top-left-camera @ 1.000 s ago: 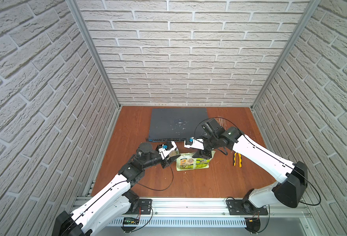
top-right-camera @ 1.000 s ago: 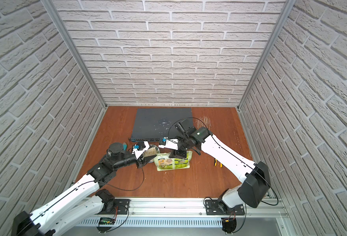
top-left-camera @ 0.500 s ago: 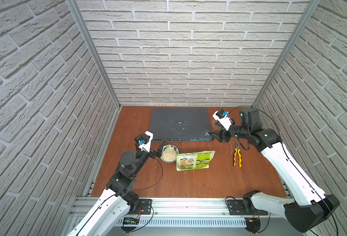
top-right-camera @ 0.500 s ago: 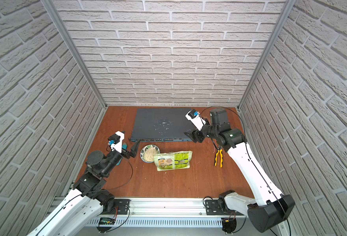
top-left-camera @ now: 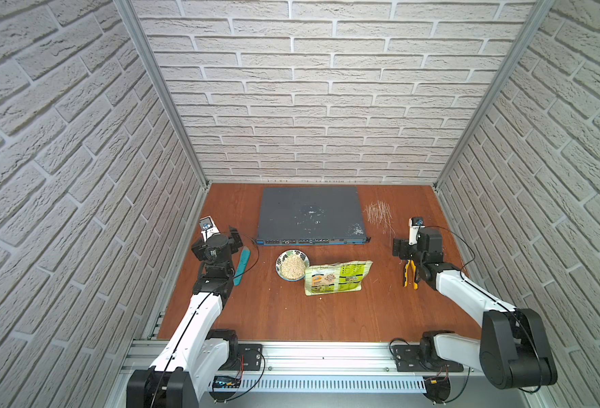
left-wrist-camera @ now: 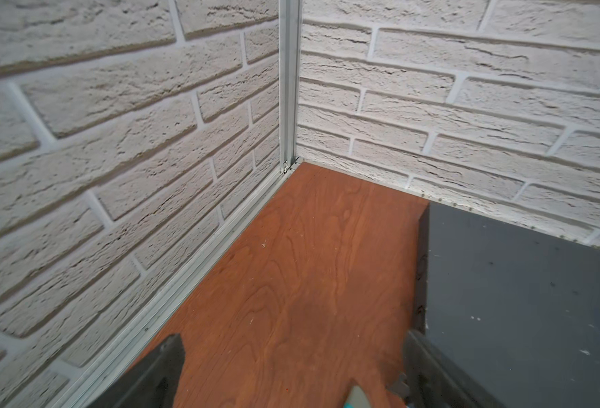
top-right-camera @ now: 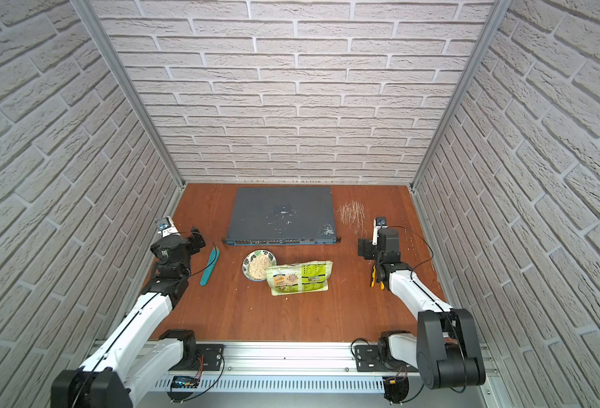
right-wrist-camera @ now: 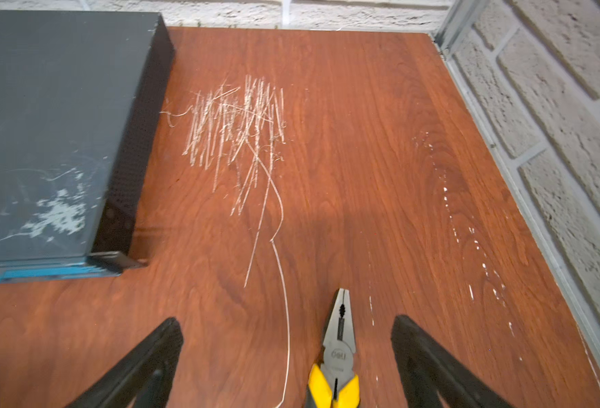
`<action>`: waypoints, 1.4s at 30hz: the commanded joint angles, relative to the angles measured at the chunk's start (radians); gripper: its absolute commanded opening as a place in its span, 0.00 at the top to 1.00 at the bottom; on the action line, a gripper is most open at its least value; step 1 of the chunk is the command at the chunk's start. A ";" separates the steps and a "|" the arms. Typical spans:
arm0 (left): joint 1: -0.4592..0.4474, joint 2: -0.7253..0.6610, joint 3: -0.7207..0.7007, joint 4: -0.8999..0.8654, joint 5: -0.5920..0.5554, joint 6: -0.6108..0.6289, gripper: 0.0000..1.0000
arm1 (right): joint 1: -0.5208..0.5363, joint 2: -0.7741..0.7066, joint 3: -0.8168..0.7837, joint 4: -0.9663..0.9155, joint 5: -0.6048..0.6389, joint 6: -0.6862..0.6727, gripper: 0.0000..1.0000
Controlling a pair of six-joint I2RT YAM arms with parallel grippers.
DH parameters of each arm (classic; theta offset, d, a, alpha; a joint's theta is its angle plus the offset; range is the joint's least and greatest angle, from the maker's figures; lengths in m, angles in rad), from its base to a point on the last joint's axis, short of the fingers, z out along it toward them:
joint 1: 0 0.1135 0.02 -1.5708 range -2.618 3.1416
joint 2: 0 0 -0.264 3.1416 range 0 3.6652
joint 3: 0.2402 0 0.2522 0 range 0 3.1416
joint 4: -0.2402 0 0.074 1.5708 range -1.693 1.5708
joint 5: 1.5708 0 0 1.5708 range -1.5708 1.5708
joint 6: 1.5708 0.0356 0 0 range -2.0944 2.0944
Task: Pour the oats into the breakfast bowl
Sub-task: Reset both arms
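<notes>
Near the middle of the table (top-left-camera: 274,311), we see the oats (top-left-camera: 292,266) heaped in the breakfast bowl (top-left-camera: 293,253); the pouch (top-left-camera: 341,279) lies flat just beside it, seemingly touching its rim. Well apart at either side, the left jaws and right jaws both gape wide and empty, the right over yellow-handled pliers (right-wrist-camera: 337,349).

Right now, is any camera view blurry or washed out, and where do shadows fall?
Both top views are sharp, brightest on the back wall. The left wrist view is softer, its fingers blurred at the edge. The right wrist view is crisp on the pliers, with a soft shadow across the table.
</notes>
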 commanded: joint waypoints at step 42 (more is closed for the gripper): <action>0.080 0.625 -0.057 0.619 0.393 0.153 0.02 | -0.045 0.268 -0.083 0.550 -0.081 0.008 0.01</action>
